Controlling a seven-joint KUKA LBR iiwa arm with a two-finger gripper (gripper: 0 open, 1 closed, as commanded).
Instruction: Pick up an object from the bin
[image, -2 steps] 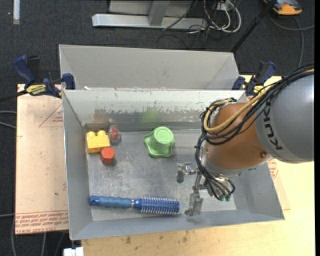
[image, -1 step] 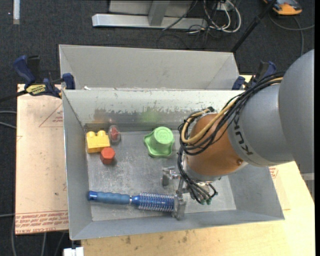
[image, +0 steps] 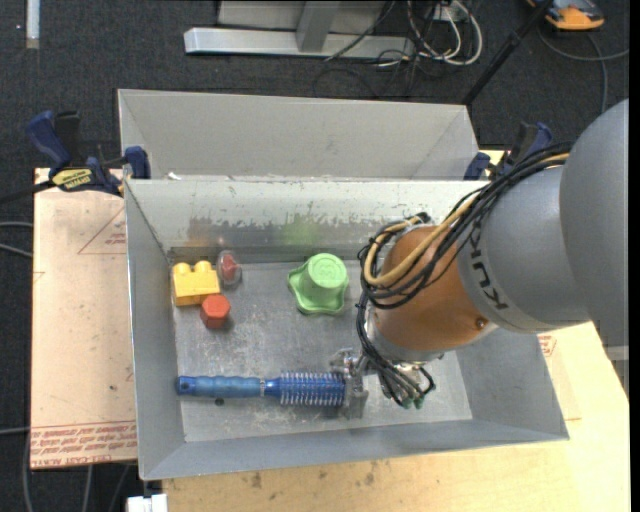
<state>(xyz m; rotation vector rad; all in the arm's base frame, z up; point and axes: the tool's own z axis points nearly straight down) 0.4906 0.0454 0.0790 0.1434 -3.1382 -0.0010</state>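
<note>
Presently, the gripper (image: 352, 380) sits low at the bristle end of a blue plastic hairbrush (image: 240, 387), which lies by the lower wall of the grey metal bin (image: 150, 330). Whether the gripper is spread or pressed together cannot be told.

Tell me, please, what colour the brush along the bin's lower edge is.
The brush is blue, handle and bristles alike; the camera view shows it best.

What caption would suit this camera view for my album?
Gripper at the bristle end of a blue hairbrush in a grey bin, green cup and yellow block beyond.
</note>
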